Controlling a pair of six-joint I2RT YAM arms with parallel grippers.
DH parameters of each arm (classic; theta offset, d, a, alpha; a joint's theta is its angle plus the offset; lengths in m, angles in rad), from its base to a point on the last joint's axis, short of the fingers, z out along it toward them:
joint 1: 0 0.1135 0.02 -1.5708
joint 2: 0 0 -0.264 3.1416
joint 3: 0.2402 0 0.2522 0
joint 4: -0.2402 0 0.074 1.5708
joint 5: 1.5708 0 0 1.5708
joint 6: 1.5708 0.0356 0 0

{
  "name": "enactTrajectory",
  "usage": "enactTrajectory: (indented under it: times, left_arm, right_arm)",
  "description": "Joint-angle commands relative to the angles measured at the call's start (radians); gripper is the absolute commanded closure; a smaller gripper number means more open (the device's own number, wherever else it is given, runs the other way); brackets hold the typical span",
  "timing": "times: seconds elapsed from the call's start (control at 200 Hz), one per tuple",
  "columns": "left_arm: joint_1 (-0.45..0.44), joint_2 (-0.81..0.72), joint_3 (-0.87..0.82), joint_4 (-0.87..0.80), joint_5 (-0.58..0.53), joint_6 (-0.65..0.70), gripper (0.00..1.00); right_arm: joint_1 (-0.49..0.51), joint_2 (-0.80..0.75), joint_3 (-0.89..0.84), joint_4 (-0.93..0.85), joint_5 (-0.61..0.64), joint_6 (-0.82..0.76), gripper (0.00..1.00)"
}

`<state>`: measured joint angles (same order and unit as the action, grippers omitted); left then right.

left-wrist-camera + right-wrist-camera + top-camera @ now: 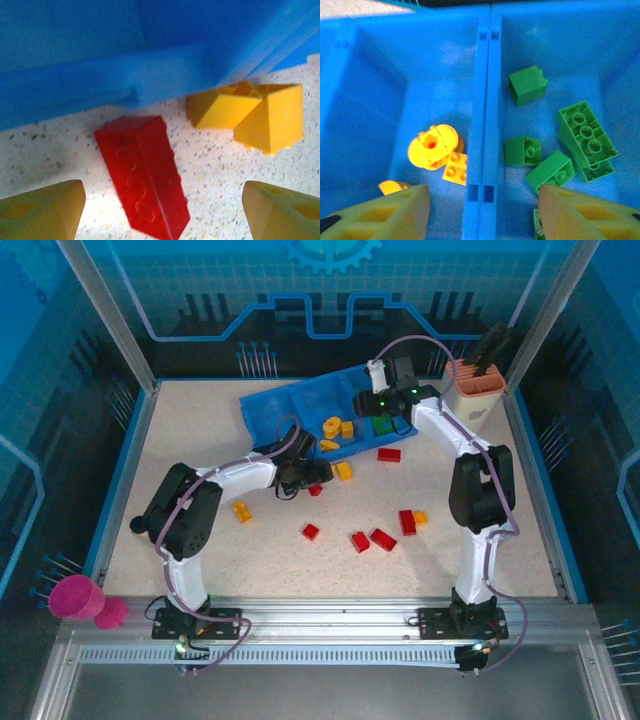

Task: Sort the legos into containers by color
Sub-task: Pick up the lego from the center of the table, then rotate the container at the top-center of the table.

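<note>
The blue tray [275, 405] lies at the back centre of the table. My left gripper [318, 476] hovers low just in front of it, open, with a red brick [142, 175] lying on the table between its fingers [45, 207], untouched. Two yellow bricks [222, 105] [272, 117] rest against the tray wall [150, 80]. My right gripper [482, 196] is open and empty above the tray divider [481, 125]. Left of the divider lie an orange ring piece [432, 146] and a small yellow brick [455, 169]; right of it lie several green bricks [585, 132].
Loose red bricks [389, 454] [383, 539] [311, 531] and orange ones [241, 511] [420, 517] are scattered over the middle of the table. A beige holder [478, 390] stands at the back right. A pink cup [78, 597] sits outside the frame, near left.
</note>
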<state>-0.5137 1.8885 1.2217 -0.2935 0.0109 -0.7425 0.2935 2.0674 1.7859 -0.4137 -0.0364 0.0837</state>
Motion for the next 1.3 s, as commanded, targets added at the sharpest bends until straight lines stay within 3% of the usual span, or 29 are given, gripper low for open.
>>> enactTrajectory:
  times: [0.0,0.255,0.605,0.851,1.096,1.291]
  left_arm:
    - [-0.004,0.052,0.070,-0.070,-0.048,0.013,0.17]
    - [-0.011,0.114,0.116,-0.142,-0.082,0.067,0.25]
    - [-0.022,0.176,0.129,-0.157,-0.061,0.119,0.37]
    - [-0.021,0.171,0.093,-0.137,-0.061,0.181,0.43]
    - [-0.019,0.135,0.013,-0.091,-0.064,0.225,0.56]
    - [-0.017,0.090,-0.058,-0.063,-0.070,0.252,0.70]
  right_arm:
    - [0.006,0.080,0.073,-0.032,-0.005,-0.034,0.39]
    - [0.006,0.208,0.200,-0.072,-0.010,-0.033,0.41]
    - [0.011,0.280,0.257,-0.172,0.052,0.042,0.62]
    - [0.031,0.264,0.174,-0.178,0.108,0.188,0.69]
    - [0.077,0.153,0.044,-0.123,0.156,0.387,0.71]
    - [0.124,0.144,0.032,-0.100,0.193,0.456,0.73]
